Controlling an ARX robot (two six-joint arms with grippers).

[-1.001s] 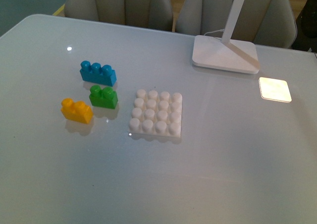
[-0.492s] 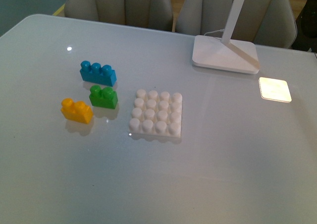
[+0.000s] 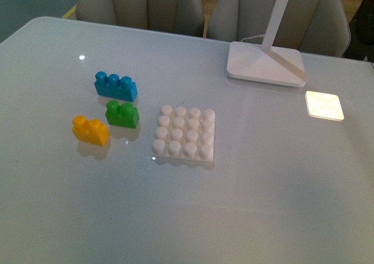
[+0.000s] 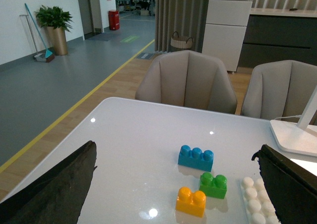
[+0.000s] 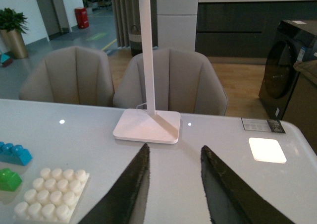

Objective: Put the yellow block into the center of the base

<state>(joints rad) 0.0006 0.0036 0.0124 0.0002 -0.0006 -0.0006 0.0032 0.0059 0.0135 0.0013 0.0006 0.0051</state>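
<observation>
Though only wrist views catch them, left pincer and right pincer hang spread, yellow block at the base's nine o'clock.

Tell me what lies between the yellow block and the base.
Front view: bare table between yellow block and base; the green brick stands just behind that stretch.

Front: high up, looking down at the counter.
Left wrist: low, facing the chairs.
Right wrist: low, facing the lamp.
All share: the base.
</observation>
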